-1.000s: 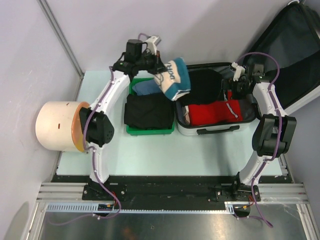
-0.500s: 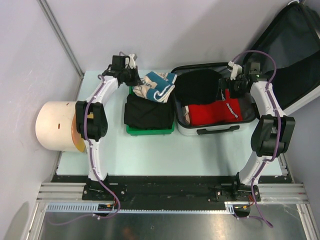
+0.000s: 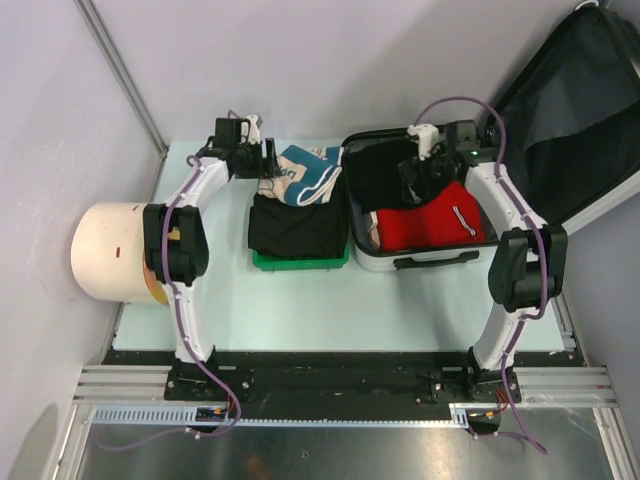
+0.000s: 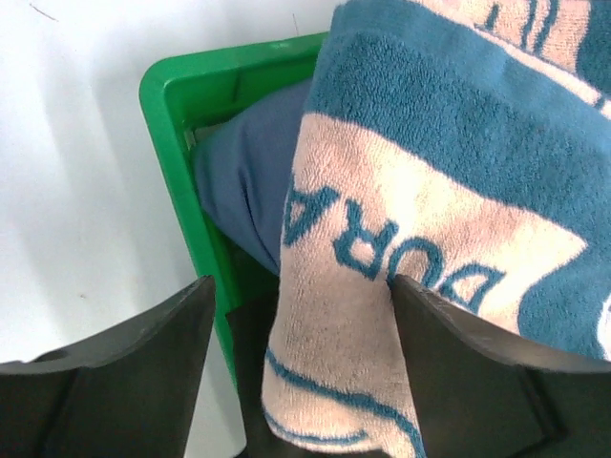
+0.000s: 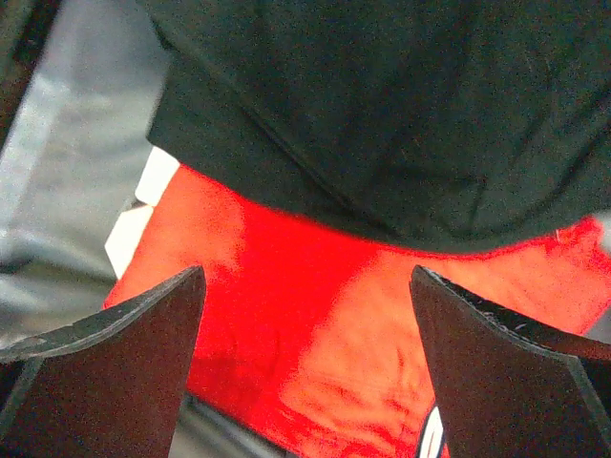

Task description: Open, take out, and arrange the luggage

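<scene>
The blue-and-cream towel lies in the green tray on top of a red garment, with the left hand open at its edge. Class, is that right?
No: the towel lies on a blue garment, not a red one, as the left wrist view shows. It is in the green tray, the left hand open at its edge.

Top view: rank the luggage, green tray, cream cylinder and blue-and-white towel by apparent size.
1. luggage, lid open, by far the largest.
2-3. green tray and cream cylinder look alike; the cylinder may stand nearer the camera, so unranked.
4. blue-and-white towel, smallest.
</scene>
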